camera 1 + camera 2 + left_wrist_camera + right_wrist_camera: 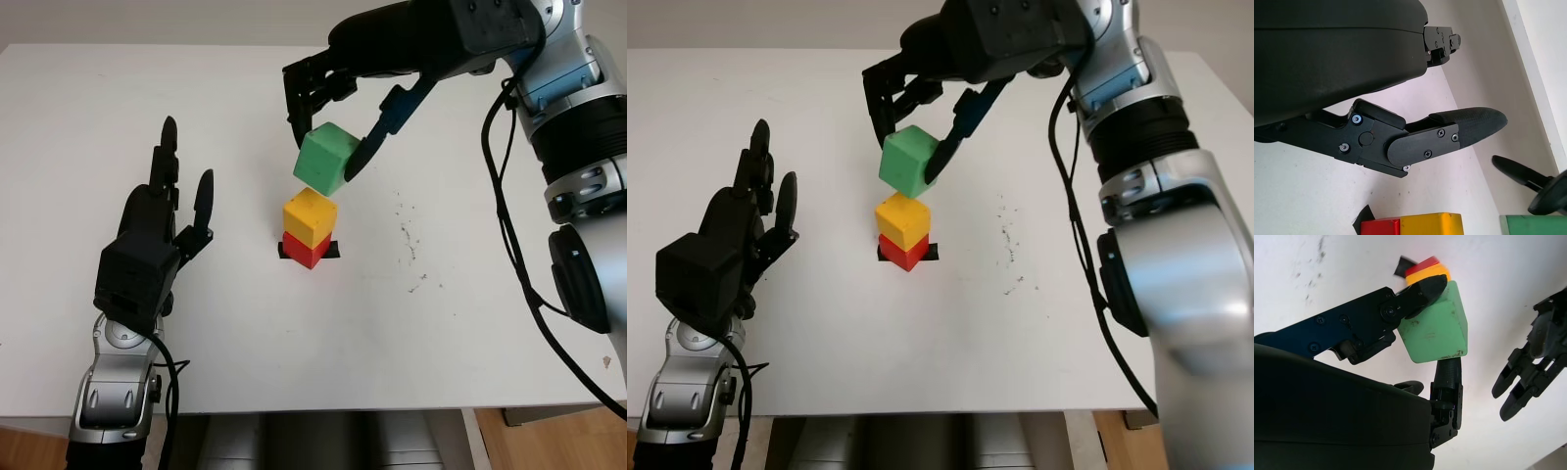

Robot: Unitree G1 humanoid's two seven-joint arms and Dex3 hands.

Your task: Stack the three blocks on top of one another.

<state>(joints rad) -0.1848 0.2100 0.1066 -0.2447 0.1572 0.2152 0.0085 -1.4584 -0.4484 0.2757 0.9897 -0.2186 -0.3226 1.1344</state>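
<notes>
The right robot hand (328, 132) reaches in from the far right of the white bench (470, 323) and grips the green block (327, 158) between its black fingers (1420, 291), holding it tilted in the air just above the stack and slightly toward the far side. Below it, the yellow block (311, 215) sits squarely on the red block (306, 251), which rests on a small black marker (333, 252) near the middle of the bench. The lowest corner of the green block does not touch the yellow block. The left robot hand (162, 230) is open and empty, positioned to the left of the stack and well apart from it. A scatter of dark specks (409, 240) marks the bench surface to the right of the stack.
</notes>
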